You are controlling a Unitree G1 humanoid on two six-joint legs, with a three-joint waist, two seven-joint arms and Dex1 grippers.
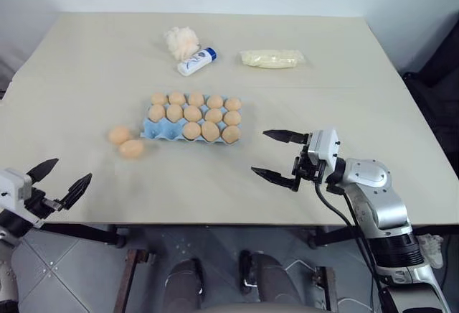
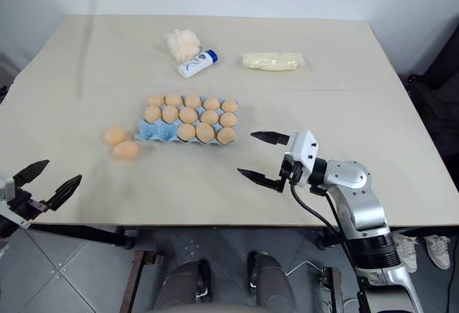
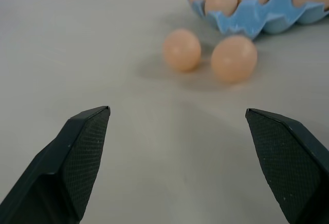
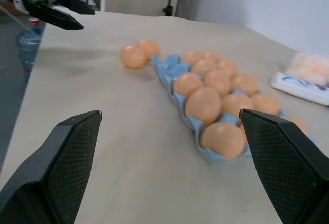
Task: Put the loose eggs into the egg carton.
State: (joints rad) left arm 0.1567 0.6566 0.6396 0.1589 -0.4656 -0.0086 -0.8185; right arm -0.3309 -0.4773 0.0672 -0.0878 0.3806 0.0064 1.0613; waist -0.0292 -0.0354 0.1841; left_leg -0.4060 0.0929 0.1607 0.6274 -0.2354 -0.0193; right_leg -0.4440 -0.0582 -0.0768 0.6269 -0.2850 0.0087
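My left gripper [image 1: 61, 176] has its jaws spread wide and empty, hanging at the near left edge of the bench [image 1: 86, 69], pointing forward toward the two loose eggs [image 3: 208, 54]. My right gripper [image 1: 276, 156] also has its jaws wide apart with nothing between them; it sits low over the bench on the near right, pointing left toward the egg carton [image 1: 152, 131].

From the left wrist view I see the two loose eggs side by side on the bare bench, close together, just off the carton's scalloped left end. One lies nearer me, the other a little farther back.

The light-blue carton sits mid-bench and is nearly full of eggs; the cups at its near left corner look bare.

Farther back, well apart from the carton, I see a fluffy cream puff ball [image 1: 181, 40] touching a white-and-blue bottle [image 1: 196, 62] lying on its side, and to the right of them a pale yellow packet [image 1: 272, 58].
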